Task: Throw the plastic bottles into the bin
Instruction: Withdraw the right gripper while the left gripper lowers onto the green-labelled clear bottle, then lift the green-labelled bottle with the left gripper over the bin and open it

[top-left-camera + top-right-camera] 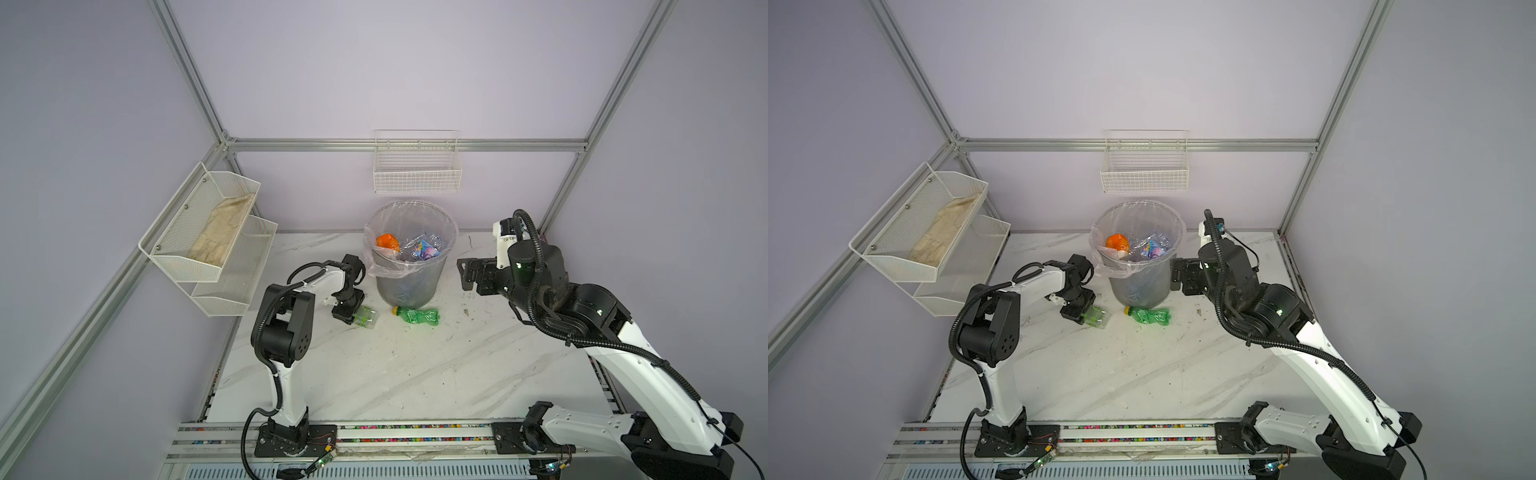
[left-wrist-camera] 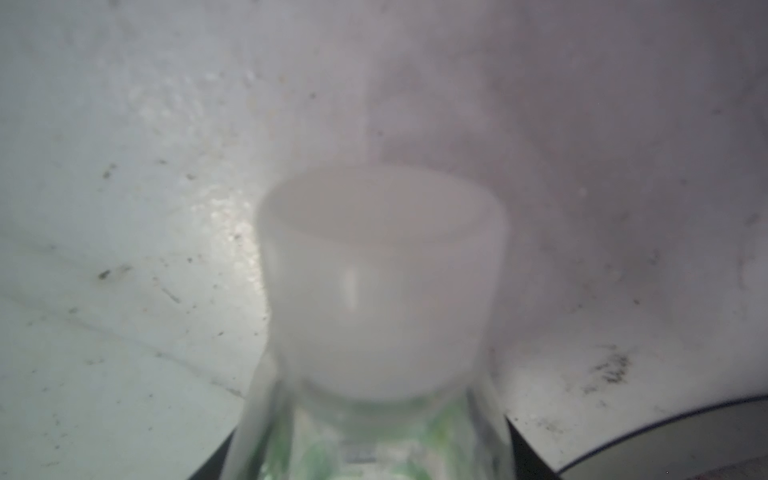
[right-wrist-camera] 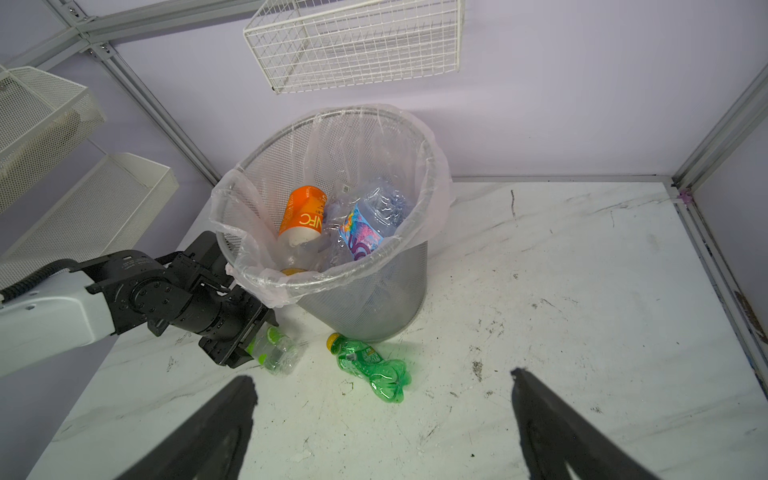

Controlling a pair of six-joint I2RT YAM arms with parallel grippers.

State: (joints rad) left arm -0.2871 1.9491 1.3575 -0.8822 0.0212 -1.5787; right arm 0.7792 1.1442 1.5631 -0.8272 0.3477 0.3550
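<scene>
A small clear bottle point(image 1: 366, 318) point(image 1: 1097, 318) point(image 3: 277, 354) with a green label lies on the white marble table left of the bin. My left gripper point(image 1: 353, 316) point(image 1: 1083, 316) point(image 3: 249, 349) is closing on it; in the left wrist view the bottle point(image 2: 374, 436) fills the gap between the dark fingers. An all-green bottle point(image 1: 417, 316) point(image 1: 1149, 316) point(image 3: 372, 365) with a yellow cap lies in front of the bin point(image 1: 409, 286) point(image 1: 1140, 286) point(image 3: 374, 299). Inside are an orange bottle point(image 3: 301, 216) and crumpled clear ones. My right gripper point(image 1: 464, 274) point(image 1: 1177, 276) point(image 3: 382, 374) hovers open at the bin's right, holding nothing.
A white wire basket point(image 1: 417, 174) hangs on the back wall above the bin. Two white mesh shelves point(image 1: 232, 270) stick out from the left wall, the upper one holding a cloth. The marble table point(image 1: 395, 374) is speckled with dirt.
</scene>
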